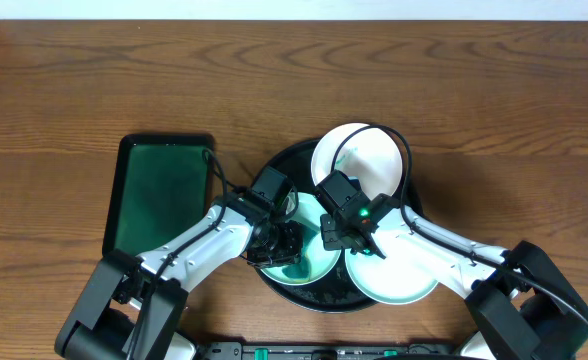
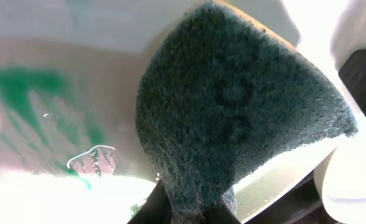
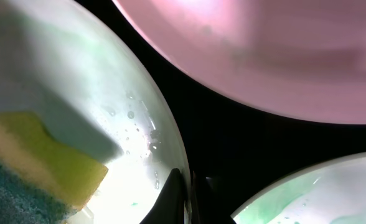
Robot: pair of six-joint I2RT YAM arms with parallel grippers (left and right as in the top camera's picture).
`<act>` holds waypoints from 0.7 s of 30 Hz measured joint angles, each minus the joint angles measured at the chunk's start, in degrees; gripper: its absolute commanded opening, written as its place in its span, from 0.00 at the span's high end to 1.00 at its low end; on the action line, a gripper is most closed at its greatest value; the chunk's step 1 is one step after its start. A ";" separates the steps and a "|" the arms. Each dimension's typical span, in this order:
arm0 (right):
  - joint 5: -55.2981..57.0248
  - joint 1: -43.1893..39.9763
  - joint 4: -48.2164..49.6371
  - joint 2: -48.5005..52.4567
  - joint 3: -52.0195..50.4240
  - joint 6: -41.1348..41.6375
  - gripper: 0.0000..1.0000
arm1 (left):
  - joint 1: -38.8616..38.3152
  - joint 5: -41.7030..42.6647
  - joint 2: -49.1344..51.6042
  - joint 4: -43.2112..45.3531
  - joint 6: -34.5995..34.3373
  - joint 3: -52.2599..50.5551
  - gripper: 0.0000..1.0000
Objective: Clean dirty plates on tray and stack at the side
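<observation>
Left hand [image 1: 279, 244] low over smeared plate [image 1: 314, 265], grasping sponge [image 2: 233, 106]; right hand [image 3: 184, 199] clenched shut alongside.

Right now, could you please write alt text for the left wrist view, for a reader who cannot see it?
A dark green scouring sponge, pinched from below by the left gripper, fills the middle of the view. Behind it lies a white plate with teal-green smears on the left.
</observation>
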 measured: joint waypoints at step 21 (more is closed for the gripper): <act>-0.87 0.00 -0.09 0.02 0.07 0.24 0.99 | -0.46 -10.03 0.24 -2.99 6.34 5.60 0.93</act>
